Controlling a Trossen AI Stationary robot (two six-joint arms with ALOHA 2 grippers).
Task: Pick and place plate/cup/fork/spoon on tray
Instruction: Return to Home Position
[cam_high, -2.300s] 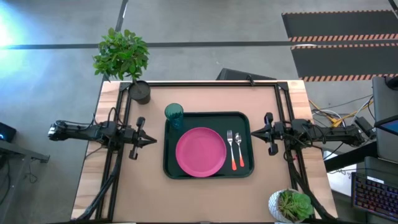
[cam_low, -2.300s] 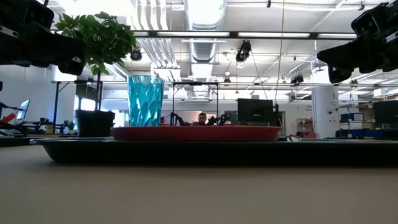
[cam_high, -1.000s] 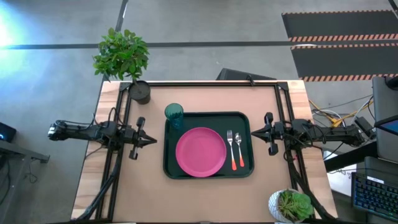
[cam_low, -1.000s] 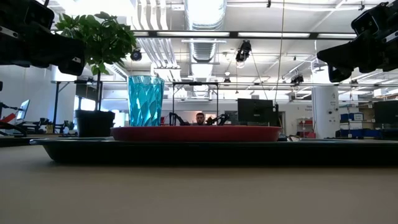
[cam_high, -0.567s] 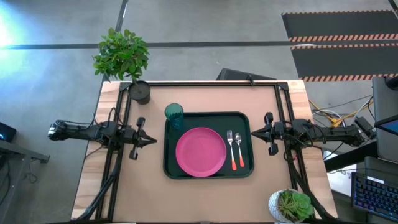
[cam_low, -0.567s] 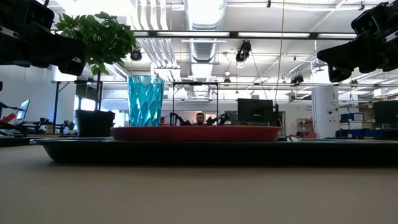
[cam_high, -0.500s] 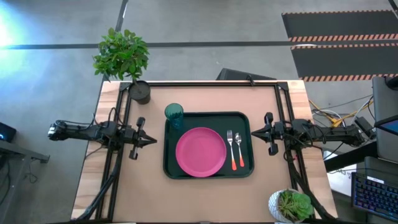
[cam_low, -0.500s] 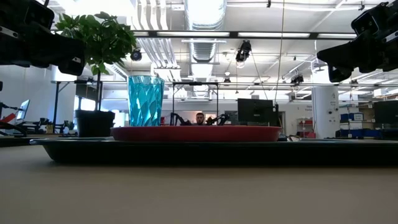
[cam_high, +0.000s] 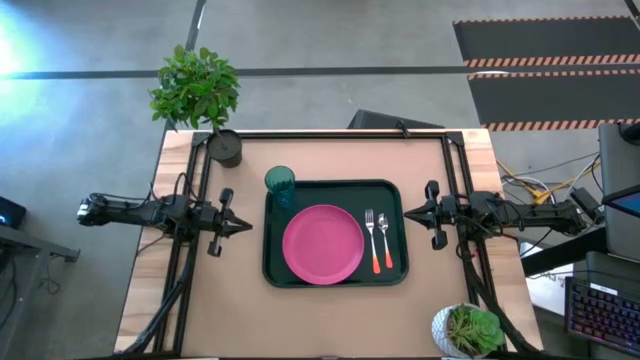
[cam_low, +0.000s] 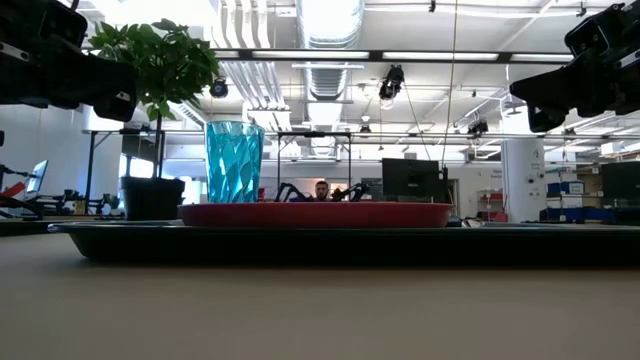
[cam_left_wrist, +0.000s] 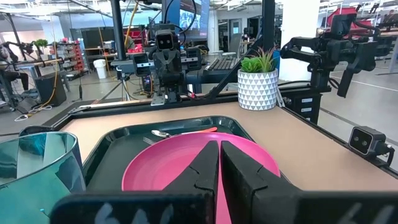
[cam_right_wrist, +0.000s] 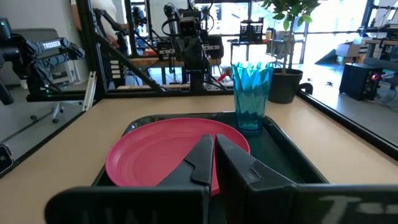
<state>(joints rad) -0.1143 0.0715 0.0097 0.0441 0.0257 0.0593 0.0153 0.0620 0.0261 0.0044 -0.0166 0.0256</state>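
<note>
Nothing has moved: tan table (cam_high: 330, 315) bears tray (cam_high: 392, 192), workshop room behind.

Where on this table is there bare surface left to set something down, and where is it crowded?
Bare table runs along the near edge below the tray, and along the far edge between the dark plant pot and the right frame. The tray is crowded: plate, cup, fork, spoon.

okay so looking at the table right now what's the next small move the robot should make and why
Probably none beyond staying parked. The plate, fork and spoon lie inside the tray, and the cup stands at its far left corner. The left gripper and right gripper hover shut and empty just outside the tray's two ends.
</note>
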